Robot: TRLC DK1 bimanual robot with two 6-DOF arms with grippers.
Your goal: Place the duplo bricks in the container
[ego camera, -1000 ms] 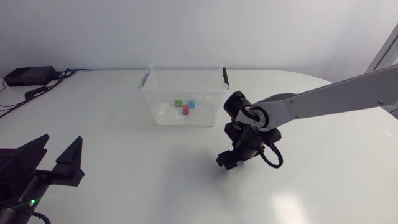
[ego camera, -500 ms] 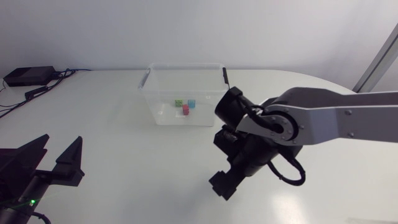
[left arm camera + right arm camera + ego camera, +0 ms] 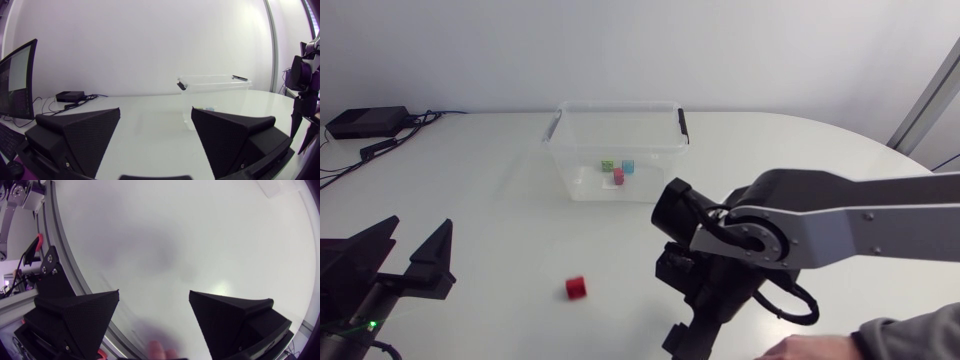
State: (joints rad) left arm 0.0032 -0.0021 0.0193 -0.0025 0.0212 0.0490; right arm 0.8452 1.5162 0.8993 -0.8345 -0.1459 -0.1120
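Observation:
A clear plastic container (image 3: 620, 150) stands at the back middle of the table with a green (image 3: 607, 166), a blue (image 3: 628, 166) and a pink brick (image 3: 618, 176) inside. A red brick (image 3: 576, 288) lies alone on the table in front of it. My right gripper (image 3: 686, 336) hangs near the table's front edge, right of the red brick, open with nothing between its fingers (image 3: 155, 302). My left gripper (image 3: 410, 242) rests at the front left, open and empty (image 3: 156, 122), facing the container (image 3: 215, 82).
A person's hand (image 3: 808, 348) in a grey sleeve (image 3: 910, 335) reaches over the front right edge, close to my right gripper. A fingertip (image 3: 157, 350) shows below that gripper. My right arm (image 3: 305, 95) stands beside the container in the left wrist view.
My right arm swung from beside the container toward the front edge and its gripper opened. The red brick now lies in view on the table. A hand came in at the front right.

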